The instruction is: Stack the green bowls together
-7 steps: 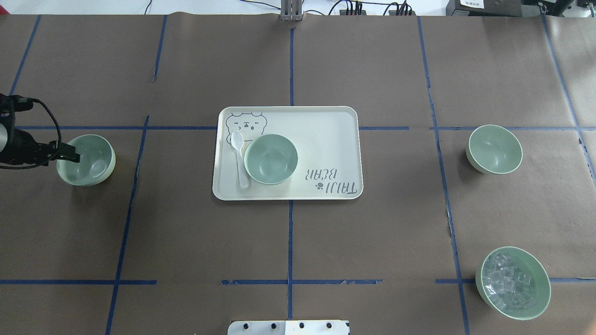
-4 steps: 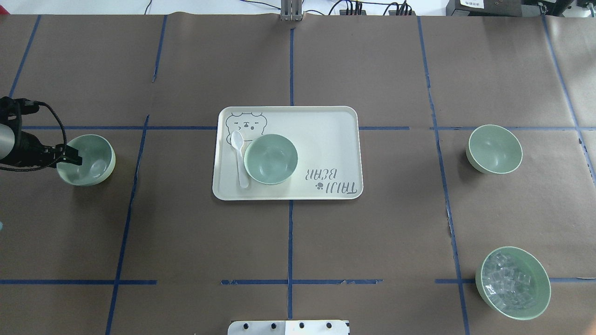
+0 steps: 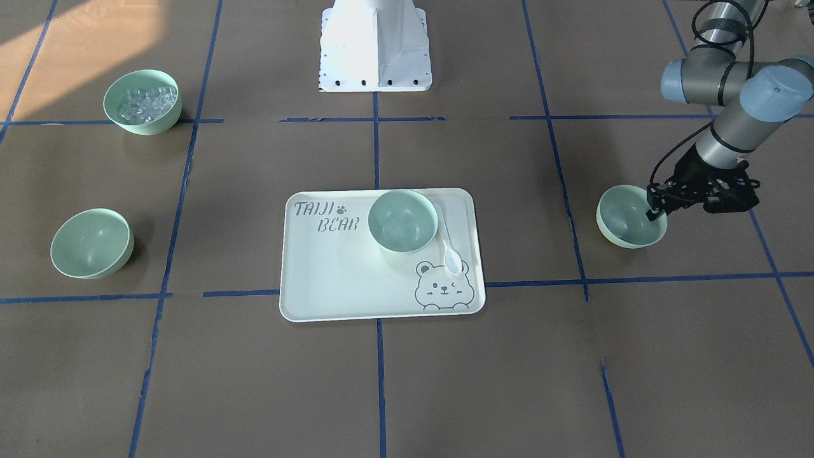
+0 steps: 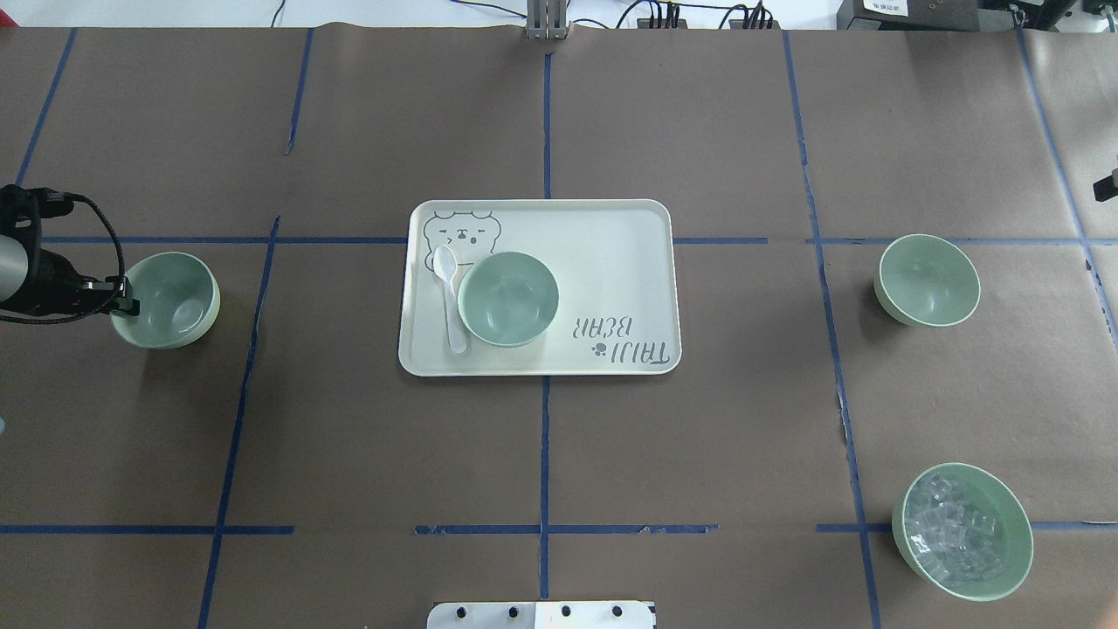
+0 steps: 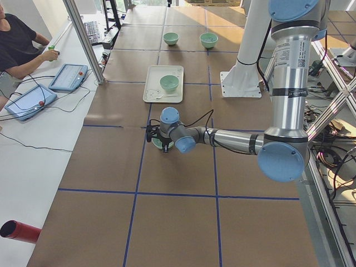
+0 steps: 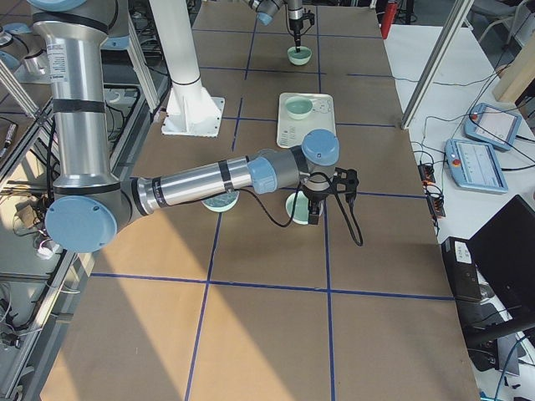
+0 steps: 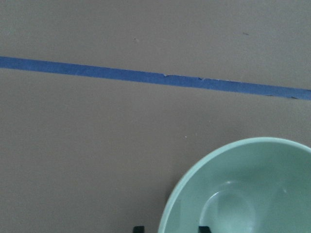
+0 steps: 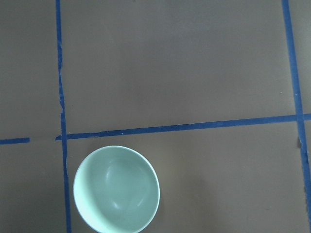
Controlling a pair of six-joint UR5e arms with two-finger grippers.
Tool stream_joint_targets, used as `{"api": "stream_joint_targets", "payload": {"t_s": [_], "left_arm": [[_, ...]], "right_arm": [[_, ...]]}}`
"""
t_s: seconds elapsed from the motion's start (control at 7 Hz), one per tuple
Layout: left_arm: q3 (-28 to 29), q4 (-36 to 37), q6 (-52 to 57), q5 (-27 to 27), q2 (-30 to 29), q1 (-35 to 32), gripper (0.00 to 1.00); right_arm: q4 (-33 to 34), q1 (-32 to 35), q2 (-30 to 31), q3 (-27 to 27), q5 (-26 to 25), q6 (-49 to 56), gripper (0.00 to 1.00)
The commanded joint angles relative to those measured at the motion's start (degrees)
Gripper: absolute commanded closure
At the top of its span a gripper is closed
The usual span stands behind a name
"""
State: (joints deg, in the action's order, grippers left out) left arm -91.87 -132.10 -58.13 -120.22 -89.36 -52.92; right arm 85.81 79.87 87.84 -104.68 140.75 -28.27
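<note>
- Currently, I read three empty bowls standing apart on the desk [image 4: 699, 437], none stacked: the left bowl [image 4: 170, 301], the tray bowl [image 4: 508, 299] and the right bowl [image 4: 928, 279].
- Left end effector [image 4: 120, 306]: low at the left bowl's outer rim. In my left wrist view its fingers [image 7: 138, 228] stand apart, one outside the wall and one inside, with a gap on each side, so nothing is gripped.
- Right end effector [image 6: 314, 210]: it hangs well above the desk by the right bowl. Its wrist view shows that bowl whole and no fingers, so I cannot tell how its jaws stand.
- Tray [image 4: 611, 262]: mid-desk, carrying the tray bowl with a spoon [image 4: 450, 297] just beside it.
- Ice bowl [image 4: 962, 531]: on the robot's right, nearer the base than the right bowl.
</note>
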Motion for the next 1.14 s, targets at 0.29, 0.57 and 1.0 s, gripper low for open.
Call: {"api": "stream_joint_targets", "payload": {"t_s": [0.29, 0.57, 1.0], "left_arm": [[-5.59, 1.75, -0.22, -9.36, 1.30, -2.43, 1.00], [-11.46, 10.39, -0.93, -10.29, -0.45, -4.64, 1.00], [-13.69, 13.45, -10.21, -9.86, -5.02, -4.56, 1.00]], "right_arm": [[-3.26, -8.03, -0.39, -1.40, -4.67, -8.26, 0.00], [-13.60, -13.40, 2.05, 1.13, -9.69, -13.20, 0.00], [-27.05, -17.98, 2.07, 11.39, -13.75, -14.26, 0.00]]}}
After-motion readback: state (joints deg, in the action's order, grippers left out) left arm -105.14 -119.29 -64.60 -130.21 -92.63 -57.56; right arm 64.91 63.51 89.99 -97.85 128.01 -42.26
